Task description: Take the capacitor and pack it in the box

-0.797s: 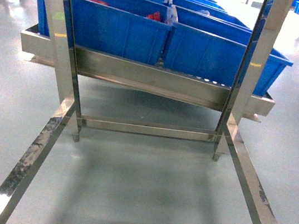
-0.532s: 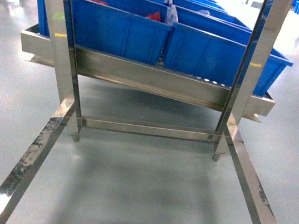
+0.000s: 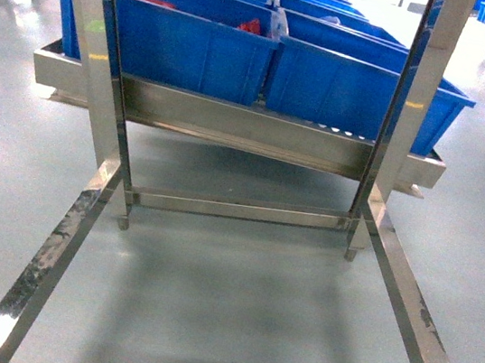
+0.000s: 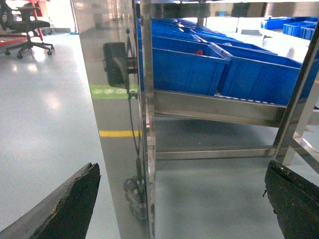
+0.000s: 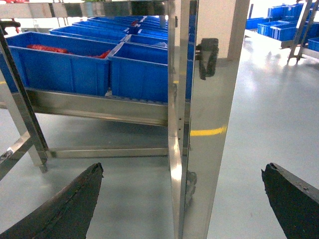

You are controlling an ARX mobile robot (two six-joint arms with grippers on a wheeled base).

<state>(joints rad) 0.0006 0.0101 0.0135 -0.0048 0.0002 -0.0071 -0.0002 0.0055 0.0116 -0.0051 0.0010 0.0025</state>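
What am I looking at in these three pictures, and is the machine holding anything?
They come from a wheeled robot with two arms, all taken at the same moment. One camera sits on the robot's head and looks forward and down at a shiny steel rack standing on a grey floor. Behind the rack stand rows of blue bins; red items lie in some of them. The other two cameras ride on the wrists. The dark wedges at the bottom corners of those pictures are the fingers of the left hand and the right hand, each spread wide with a steel post of the rack showing between them. Both hands are open and hold nothing. No pink box with a lid appears in any picture.
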